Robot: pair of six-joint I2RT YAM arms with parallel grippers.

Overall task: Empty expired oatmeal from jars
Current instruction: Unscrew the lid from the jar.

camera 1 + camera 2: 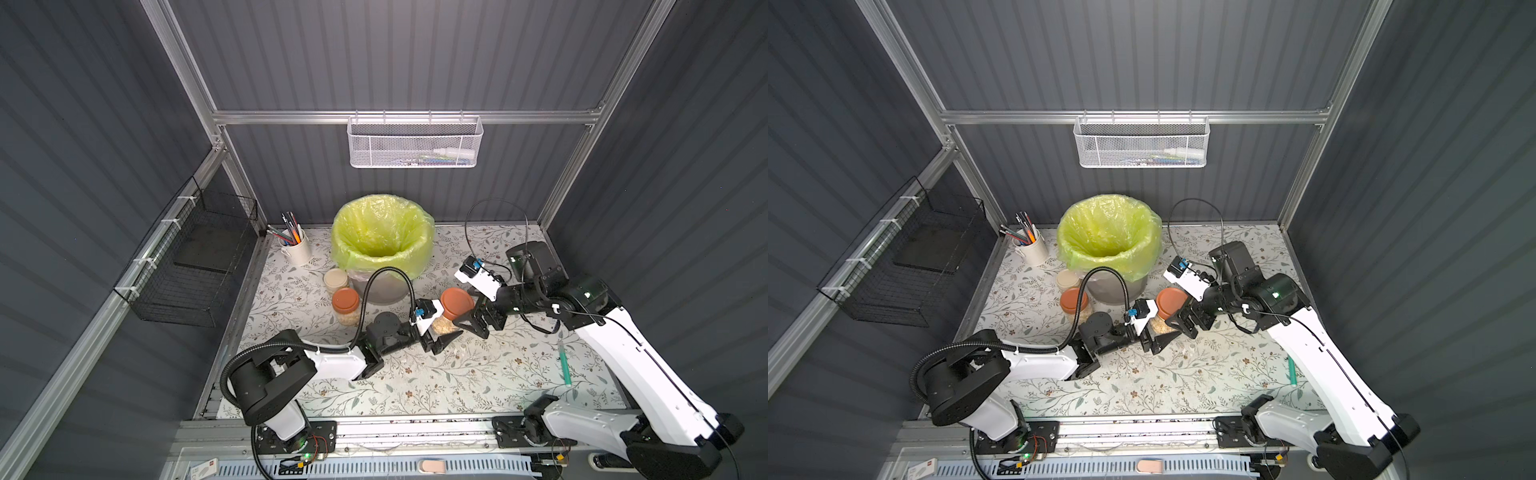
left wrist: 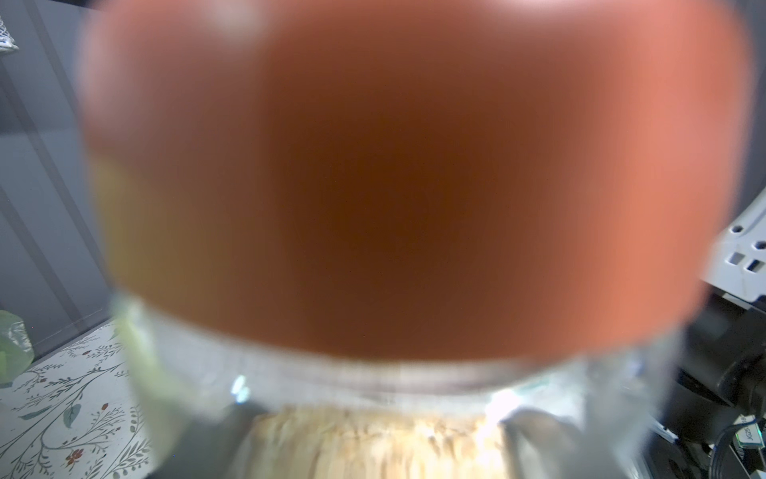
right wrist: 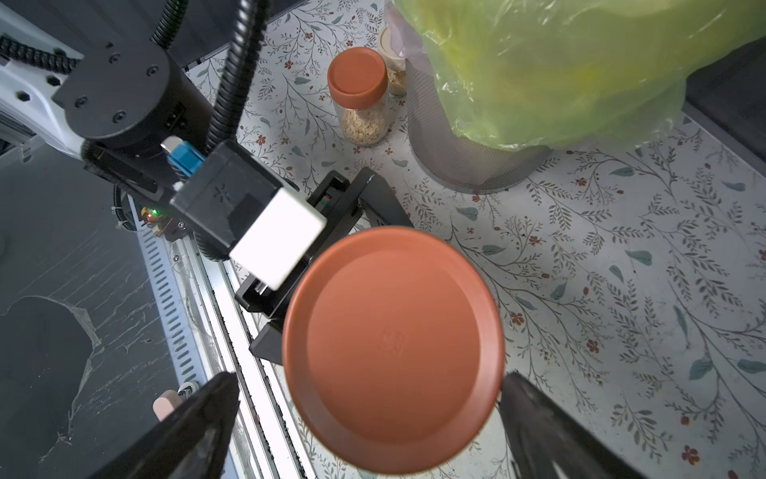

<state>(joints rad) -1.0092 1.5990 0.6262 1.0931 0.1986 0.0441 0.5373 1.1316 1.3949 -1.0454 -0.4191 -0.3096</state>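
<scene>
Your left tool [image 1: 439, 336] seems to clamp the jar [image 1: 446, 322] of oatmeal [image 2: 373, 443] mid-desk [image 1: 457, 374] (its wrist view is blurred) while your right tool [image 1: 468, 312] gapes around the lid [image 3: 393, 348], so closing off-centre could wrench the jar loose.

Terracotta lid [image 3: 393, 348], yellow-green bag [image 1: 382, 232], floral table mat [image 1: 457, 374]

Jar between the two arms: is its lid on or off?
On. The terracotta lid caps the jar, oatmeal visible in the glass below; whether screwed tight, cannot tell.
</scene>
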